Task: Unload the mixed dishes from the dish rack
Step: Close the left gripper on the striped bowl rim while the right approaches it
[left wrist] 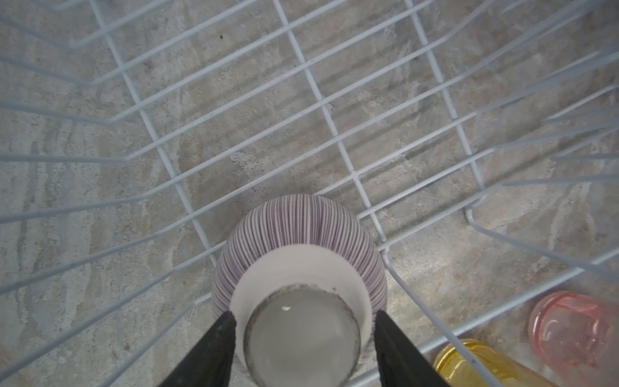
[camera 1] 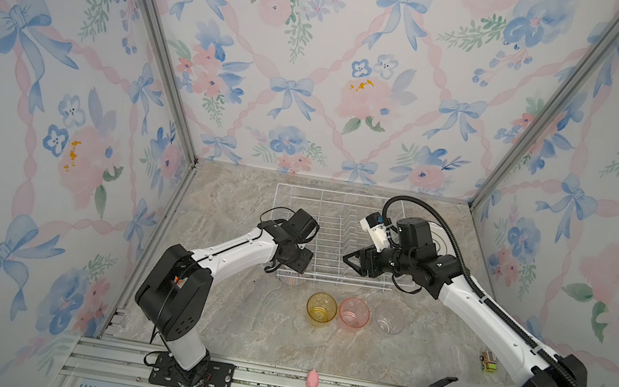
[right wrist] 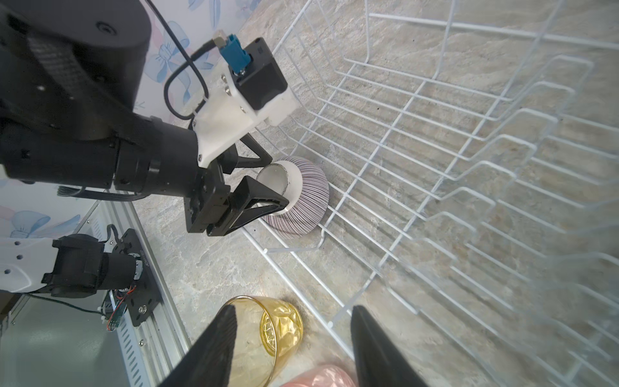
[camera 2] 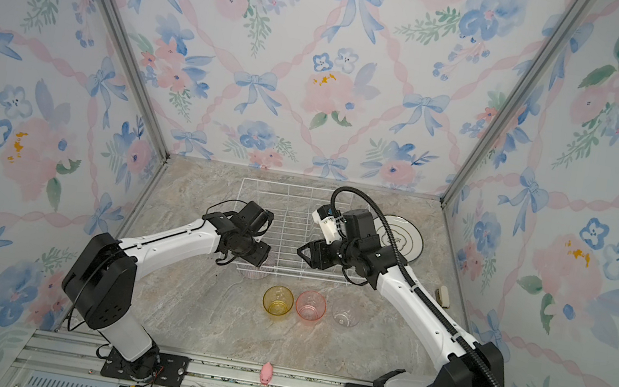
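Observation:
The white wire dish rack [camera 1: 341,197] [camera 2: 288,187] stands at the back of the marble table. In its near left corner a purplish striped bowl [left wrist: 301,231] [right wrist: 308,197] lies upside down, and only its edge [camera 1: 292,281] shows in the top views. My left gripper [left wrist: 304,315] [right wrist: 276,182] points down, part open around the bowl's white foot ring with a finger on each side. My right gripper [camera 1: 348,259] [right wrist: 291,311] hovers open over the rack's near right part, holding nothing. Yellow [camera 1: 321,308], pink [camera 1: 354,313] and clear [camera 1: 390,321] tumblers stand in a row in front of the rack.
A white dark-rimmed plate [camera 2: 404,235] lies on the table right of the rack, partly behind the right arm. A pink pig toy [camera 1: 312,380] sits on the front rail. A small toy car [camera 1: 488,362] and a beige object [camera 2: 442,298] lie by the right wall.

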### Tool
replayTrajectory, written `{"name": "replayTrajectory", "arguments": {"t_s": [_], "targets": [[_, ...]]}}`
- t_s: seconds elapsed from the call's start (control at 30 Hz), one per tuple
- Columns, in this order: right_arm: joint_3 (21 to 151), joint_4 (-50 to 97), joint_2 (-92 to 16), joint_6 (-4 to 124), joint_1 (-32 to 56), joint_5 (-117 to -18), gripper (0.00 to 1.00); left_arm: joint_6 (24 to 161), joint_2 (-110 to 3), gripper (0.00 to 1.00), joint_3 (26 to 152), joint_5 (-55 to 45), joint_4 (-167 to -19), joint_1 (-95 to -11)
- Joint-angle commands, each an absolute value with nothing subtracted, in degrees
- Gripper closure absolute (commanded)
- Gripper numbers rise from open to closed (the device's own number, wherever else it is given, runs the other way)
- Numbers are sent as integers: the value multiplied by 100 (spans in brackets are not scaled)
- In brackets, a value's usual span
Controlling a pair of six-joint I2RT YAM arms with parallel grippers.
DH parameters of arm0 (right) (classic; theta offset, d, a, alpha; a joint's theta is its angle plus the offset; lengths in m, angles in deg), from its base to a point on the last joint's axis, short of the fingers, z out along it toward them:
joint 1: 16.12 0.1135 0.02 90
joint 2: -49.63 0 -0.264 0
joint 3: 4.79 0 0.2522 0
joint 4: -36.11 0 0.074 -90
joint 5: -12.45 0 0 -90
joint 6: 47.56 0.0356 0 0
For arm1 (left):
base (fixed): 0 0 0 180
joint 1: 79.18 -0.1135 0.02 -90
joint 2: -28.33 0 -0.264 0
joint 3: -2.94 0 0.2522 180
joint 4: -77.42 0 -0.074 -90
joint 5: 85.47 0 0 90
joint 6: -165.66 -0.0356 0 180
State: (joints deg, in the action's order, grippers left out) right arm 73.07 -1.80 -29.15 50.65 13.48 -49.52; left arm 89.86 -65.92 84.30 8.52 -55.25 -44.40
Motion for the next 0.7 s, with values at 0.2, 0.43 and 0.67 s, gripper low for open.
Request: {"name": "replayTrajectory", "arguments": {"t_s": [0.2, 0.43, 0.67], "targets": [[7939, -147, -3851, 5469, 1327, -4420, 45, 9025, -6573, 36, 8281, 729, -5356, -4420], [8108, -161, -4089, 5449, 1400, -4379, 45, 9052, -6577, 40, 8250, 880, -5318, -4413], [8087, -179, -4081, 5427, 1402, -4414, 45, 9026, -6631, 43, 8296, 1021, -5220, -4412]]}}
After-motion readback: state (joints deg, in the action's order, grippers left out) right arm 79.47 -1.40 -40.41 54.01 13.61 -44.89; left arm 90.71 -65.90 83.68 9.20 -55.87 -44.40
